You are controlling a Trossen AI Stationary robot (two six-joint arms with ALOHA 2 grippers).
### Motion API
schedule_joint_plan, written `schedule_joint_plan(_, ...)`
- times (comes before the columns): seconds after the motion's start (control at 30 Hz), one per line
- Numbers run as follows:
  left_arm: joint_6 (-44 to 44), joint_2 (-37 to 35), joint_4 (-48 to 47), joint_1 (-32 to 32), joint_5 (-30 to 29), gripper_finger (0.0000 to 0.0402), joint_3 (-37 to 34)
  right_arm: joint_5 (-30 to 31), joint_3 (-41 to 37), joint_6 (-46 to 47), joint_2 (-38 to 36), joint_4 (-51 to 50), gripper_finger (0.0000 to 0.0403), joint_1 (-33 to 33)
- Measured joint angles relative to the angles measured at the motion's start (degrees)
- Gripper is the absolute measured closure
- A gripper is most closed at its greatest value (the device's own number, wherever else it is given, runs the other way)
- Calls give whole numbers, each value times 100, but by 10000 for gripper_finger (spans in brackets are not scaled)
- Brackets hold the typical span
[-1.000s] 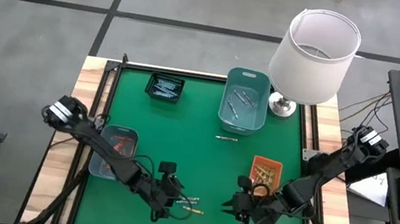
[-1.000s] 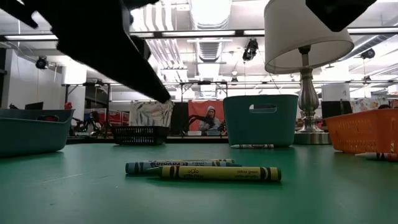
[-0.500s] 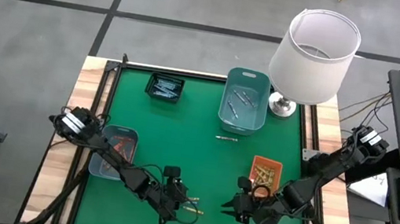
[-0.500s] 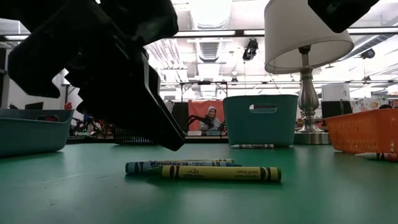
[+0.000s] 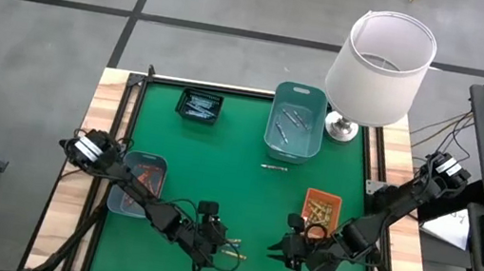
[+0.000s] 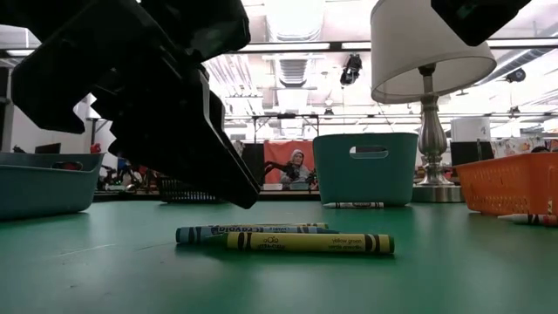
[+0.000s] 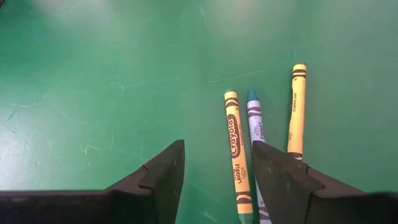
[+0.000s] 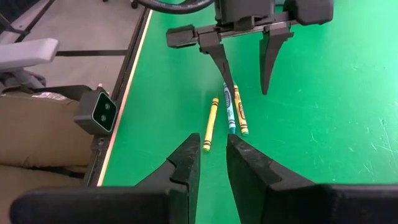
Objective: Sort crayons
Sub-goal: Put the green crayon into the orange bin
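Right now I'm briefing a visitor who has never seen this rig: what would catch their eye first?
Probably the white lamp at the table's far right corner, beside the teal bin. Next, the left gripper, jaws open, poised over three crayons lying side by side near the front edge of the green table. The right gripper waits nearby, facing them.

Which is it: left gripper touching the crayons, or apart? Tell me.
Apart. The right wrist view shows the open left gripper hanging above the crayons.

My left gripper (image 8: 247, 84) over three crayons (image 7: 261, 143), bare green table (image 5: 241, 203) around, orange tray (image 5: 321, 208) beside my right arm.
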Motion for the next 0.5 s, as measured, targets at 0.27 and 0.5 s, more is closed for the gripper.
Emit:
schedule_joint_plan(0.27,-2,222,97,0,-60,232,-2,2,-2,-2,0,2,335,0)
schedule_joint_plan(0.5,-4,289,101,7,-161,232,-2,2,-7,-2,2,0,335,0)
